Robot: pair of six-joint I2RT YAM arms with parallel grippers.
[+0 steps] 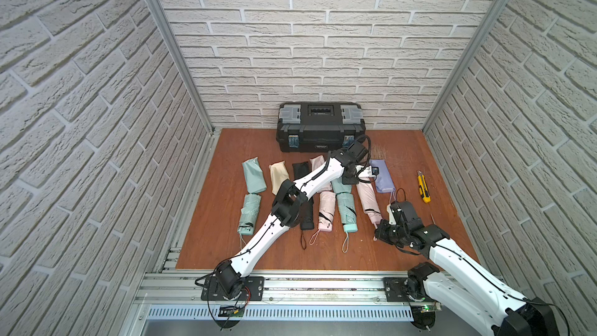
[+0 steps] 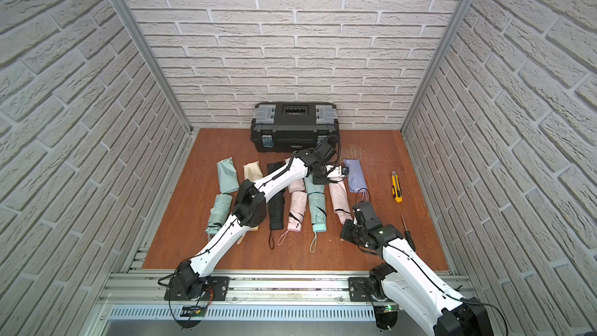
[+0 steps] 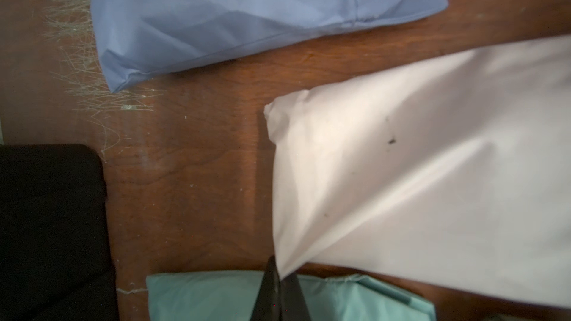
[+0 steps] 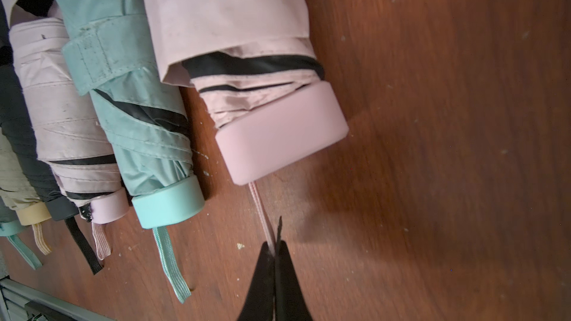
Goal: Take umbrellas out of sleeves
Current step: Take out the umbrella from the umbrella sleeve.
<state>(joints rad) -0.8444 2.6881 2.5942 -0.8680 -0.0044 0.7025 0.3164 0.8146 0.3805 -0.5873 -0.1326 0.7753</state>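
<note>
The left gripper [image 2: 320,181] is reaching over the row of folded umbrellas [image 2: 316,211] to the far end of a pink sleeve [image 2: 337,197]; the right gripper [image 2: 345,236] is sitting at the handle of the pink umbrella [image 2: 343,218] protruding from it.

Top views look down from high over the table [image 1: 403,253]; both wrist views sit close over the pink sleeve [image 3: 432,180].

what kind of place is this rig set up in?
Probably a mock-up robot test cell: brick-pattern wall panels in an aluminium frame, mounting rail in front, toolbox on a wooden board.
</note>
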